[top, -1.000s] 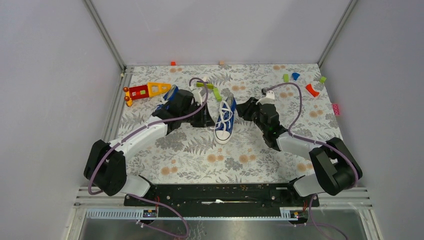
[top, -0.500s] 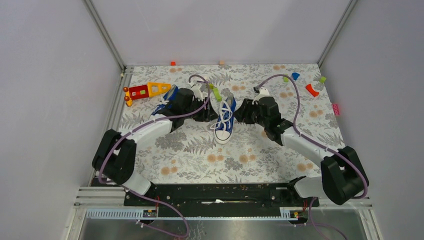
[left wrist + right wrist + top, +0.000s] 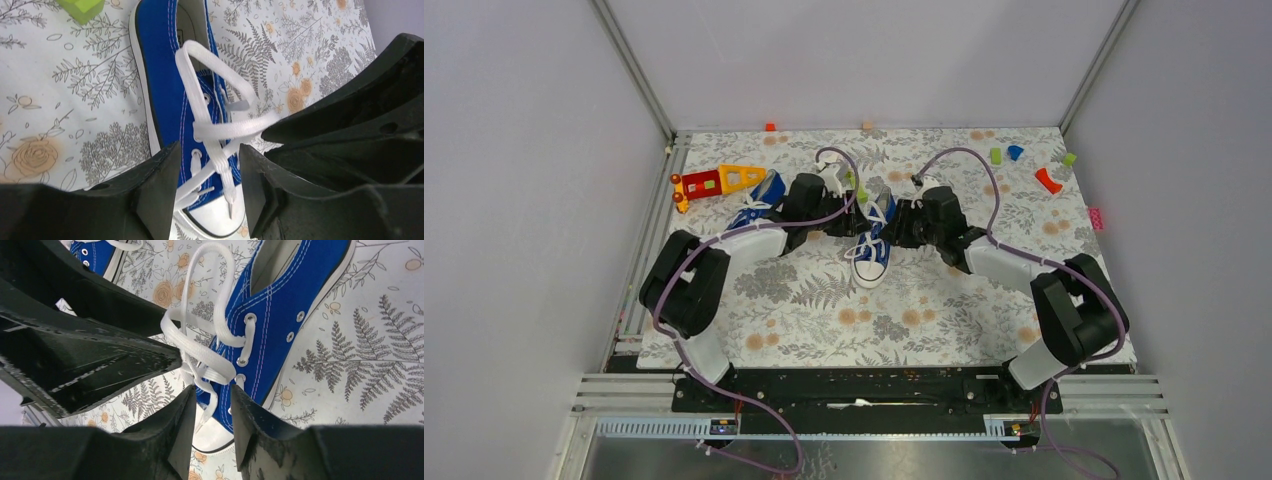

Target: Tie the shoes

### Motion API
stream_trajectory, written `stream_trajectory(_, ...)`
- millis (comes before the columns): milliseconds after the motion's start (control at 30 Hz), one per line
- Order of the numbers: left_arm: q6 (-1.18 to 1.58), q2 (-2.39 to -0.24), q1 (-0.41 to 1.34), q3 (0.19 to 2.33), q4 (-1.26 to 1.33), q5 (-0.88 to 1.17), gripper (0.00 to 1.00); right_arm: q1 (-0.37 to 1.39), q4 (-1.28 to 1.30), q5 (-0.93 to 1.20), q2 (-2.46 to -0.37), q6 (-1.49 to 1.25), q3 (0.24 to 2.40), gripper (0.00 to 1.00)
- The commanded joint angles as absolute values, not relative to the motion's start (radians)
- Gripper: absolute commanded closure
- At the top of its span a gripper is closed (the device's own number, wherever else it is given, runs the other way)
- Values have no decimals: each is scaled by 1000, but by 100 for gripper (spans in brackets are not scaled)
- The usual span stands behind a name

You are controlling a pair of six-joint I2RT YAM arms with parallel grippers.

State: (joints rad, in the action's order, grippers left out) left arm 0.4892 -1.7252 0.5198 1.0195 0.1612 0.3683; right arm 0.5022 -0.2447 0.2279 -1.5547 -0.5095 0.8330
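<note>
In the left wrist view, our left gripper (image 3: pixel 207 150) sits at the bottom of the frame with its fingers spread. White laces (image 3: pixel 220 131) run through the gap, touching neither finger that we can see. A loop of lace rises toward the upper middle of that frame. A flat strand runs right to the tip of the other arm's fingers, which fill the right side.

In the right wrist view, our right gripper (image 3: pixel 212 390) shows only a narrow gap between its fingers. One lace strand drops into that gap, and we cannot tell whether the fingers pinch it or merely straddle it.

Both grippers meet over one blue shoe (image 3: pixel 869 262) in the middle of the top view, one on each side of it. The shoe lies on its sole, with its white toe cap toward the bottom of the frame and its heel opening toward the top. Its laces are loose and crossed above the eyelets.

A green block (image 3: pixel 82 7) lies just beyond the heel.

The second shoe (image 3: pixel 762 195) lies to the left, partly behind the left arm. A red, orange and yellow toy (image 3: pixel 719 181) is further left. Small coloured pieces (image 3: pixel 1048 180) are scattered at the upper right of the floral table (image 3: pixel 824 310).
</note>
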Motion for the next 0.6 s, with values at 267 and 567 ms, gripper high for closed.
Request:
stream_trajectory(267, 471, -1821, 516, 1124, 257, 354, 52, 506, -286, 189, -1600, -473, 931, 90)
stream_trajectory(567, 355, -1788, 517, 1109, 253, 328, 100, 492, -185, 109, -1525, -421, 961, 100)
